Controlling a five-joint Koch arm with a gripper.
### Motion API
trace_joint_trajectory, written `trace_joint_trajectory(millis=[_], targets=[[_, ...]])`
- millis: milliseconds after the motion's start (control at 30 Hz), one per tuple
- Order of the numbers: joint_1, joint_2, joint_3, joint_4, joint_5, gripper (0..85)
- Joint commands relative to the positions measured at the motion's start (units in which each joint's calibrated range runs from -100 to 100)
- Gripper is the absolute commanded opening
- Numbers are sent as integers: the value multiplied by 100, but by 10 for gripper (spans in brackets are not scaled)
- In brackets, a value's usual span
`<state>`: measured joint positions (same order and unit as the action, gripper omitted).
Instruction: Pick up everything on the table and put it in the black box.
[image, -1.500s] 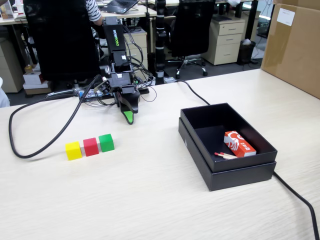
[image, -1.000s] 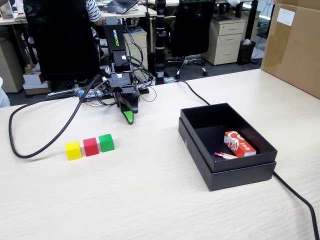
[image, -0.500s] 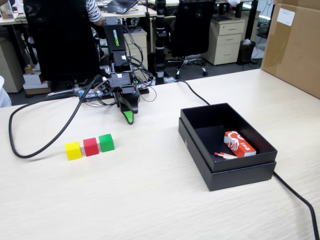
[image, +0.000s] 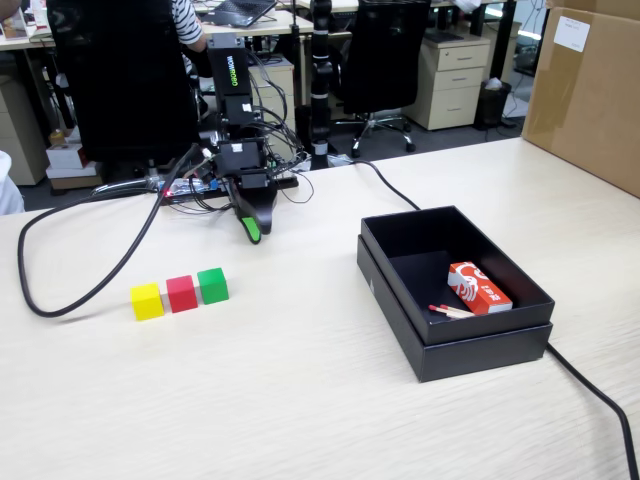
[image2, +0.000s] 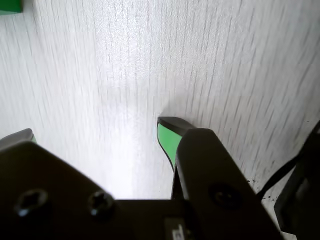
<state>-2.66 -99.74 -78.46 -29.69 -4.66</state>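
The end effector hangs empty over the tabletop, its jaws parted in the wrist view. Aim for the green cube, the nearest, touching the red cube; approach squarely from above.

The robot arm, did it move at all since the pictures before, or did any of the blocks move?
Only the arm moved. Its pincer lifted a little off the table and turned slightly; it grabbed nothing. The yellow cube, red cube and green cube stayed in their row, and the black box with the matchbox inside did not shift.
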Motion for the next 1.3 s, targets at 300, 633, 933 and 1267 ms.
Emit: trace_joint_trajectory(millis=[300,633,933,1267], targets=[[-430,2189,4147,-3359,-210,475],[-1348,4667,6622,-3886,-977,473],[-1973,6893,8172,-3877,-1475,473],[-2115,8970,9278,-3860,-1534,473]])
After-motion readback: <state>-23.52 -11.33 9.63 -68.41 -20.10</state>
